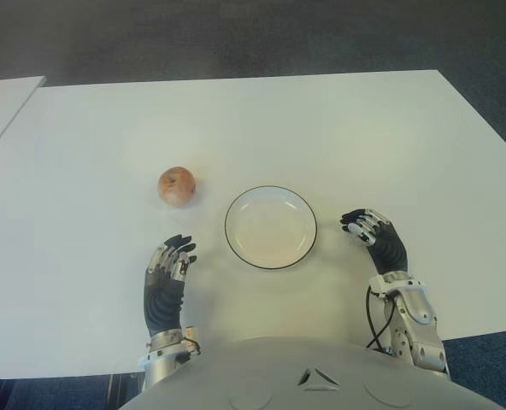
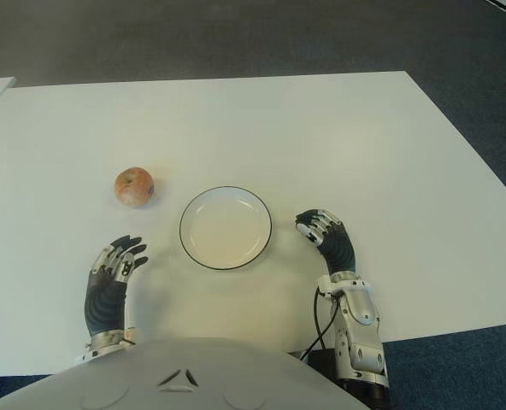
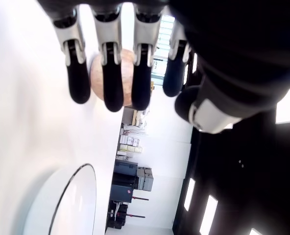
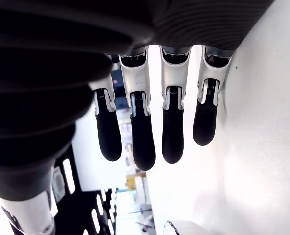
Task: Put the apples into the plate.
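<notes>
One reddish apple (image 1: 177, 185) sits on the white table (image 1: 364, 128), left of a white plate (image 1: 270, 226) with a thin dark rim; nothing lies in the plate. My left hand (image 1: 174, 256) is near the front edge, a short way in front of the apple, fingers relaxed and holding nothing. Its wrist view shows the apple (image 3: 128, 73) beyond the fingertips (image 3: 112, 93) and the plate (image 3: 61, 205) to one side. My right hand (image 1: 364, 226) shows just right of the plate, fingers relaxed, nothing in them, as its wrist view shows the fingers (image 4: 142, 142).
A second pale tabletop (image 1: 1, 107) shows at the far left edge. Dark carpet lies beyond the table. A black cable (image 1: 374, 316) runs beside my right forearm.
</notes>
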Controlling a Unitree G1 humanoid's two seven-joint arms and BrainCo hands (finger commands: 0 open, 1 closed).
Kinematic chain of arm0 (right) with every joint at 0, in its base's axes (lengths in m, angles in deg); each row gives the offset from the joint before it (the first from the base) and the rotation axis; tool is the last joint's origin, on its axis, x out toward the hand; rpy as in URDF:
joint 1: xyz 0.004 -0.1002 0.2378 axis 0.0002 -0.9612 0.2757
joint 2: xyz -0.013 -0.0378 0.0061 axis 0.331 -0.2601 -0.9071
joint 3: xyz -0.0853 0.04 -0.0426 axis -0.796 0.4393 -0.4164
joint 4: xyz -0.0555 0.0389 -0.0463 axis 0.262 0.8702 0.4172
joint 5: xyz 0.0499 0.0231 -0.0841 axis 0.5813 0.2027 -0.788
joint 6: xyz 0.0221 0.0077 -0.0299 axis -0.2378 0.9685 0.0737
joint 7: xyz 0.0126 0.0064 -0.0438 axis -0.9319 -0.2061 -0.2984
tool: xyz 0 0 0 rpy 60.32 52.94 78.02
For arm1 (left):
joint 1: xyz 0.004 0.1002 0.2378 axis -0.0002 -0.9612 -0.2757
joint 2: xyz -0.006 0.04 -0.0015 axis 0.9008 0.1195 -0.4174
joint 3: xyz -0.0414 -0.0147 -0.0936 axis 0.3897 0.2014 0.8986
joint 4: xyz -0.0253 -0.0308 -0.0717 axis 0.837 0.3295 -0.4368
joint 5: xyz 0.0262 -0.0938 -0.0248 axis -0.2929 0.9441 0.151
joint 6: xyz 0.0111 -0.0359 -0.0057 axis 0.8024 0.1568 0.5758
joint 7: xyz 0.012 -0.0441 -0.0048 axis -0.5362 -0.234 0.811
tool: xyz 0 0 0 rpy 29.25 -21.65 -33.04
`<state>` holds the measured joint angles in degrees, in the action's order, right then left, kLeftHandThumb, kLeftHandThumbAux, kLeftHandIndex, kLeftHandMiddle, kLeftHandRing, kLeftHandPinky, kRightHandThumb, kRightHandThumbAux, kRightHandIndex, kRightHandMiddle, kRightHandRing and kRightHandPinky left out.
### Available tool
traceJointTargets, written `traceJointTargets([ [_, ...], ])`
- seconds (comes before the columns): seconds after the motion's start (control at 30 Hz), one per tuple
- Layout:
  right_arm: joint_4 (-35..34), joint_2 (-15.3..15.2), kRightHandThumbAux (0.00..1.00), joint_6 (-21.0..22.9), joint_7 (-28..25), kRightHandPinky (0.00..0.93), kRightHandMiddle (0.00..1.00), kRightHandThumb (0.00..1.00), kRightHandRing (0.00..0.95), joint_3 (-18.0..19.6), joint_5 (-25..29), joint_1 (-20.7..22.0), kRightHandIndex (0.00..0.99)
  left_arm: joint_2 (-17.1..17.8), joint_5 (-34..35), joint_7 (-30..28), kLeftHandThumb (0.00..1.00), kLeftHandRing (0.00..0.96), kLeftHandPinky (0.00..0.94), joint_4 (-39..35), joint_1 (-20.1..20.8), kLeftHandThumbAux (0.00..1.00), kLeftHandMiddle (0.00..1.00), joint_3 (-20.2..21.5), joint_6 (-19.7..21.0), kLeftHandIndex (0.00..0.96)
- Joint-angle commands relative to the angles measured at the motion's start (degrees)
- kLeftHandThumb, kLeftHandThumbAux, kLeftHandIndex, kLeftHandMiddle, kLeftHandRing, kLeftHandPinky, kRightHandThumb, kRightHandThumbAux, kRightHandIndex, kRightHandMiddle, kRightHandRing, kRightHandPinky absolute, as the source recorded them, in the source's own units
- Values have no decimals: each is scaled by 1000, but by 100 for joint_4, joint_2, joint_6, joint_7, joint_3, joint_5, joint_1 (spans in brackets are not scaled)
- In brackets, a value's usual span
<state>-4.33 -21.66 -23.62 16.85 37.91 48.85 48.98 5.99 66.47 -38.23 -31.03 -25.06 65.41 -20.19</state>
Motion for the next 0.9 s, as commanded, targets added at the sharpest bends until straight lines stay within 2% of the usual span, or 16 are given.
traceJointTargets([
  [0.03, 239, 57, 614, -329, -134, 284, 295, 411, 286, 30, 52, 35, 250, -305, -11, 127, 215, 120, 117, 165, 11, 505, 140, -4, -24, 149],
  [0.13, 231, 65, 587, -424, -196, 262, 259, 357, 251, 37, 107, -8, 192, -357, -66, 202, 179, 64, 65, 173, -25, 495, 82, -50, -45, 94],
  [0.33, 277, 67, 564, -427, -302, 210, 212, 324, 200, 57, 208, 0, 137, -354, -82, 277, 136, 8, 9, 224, 13, 492, 13, -89, -110, 27],
  [0.53, 270, 79, 566, -316, -424, 200, 184, 334, 176, 93, 402, 8, 113, -340, -118, 290, 121, 0, 0, 231, 62, 476, 1, -137, -112, 2],
  [0.9, 248, 53, 577, -212, -493, 200, 174, 344, 177, 99, 448, 7, 104, -326, -126, 276, 121, 0, 0, 193, 61, 465, 0, -151, -46, 0],
])
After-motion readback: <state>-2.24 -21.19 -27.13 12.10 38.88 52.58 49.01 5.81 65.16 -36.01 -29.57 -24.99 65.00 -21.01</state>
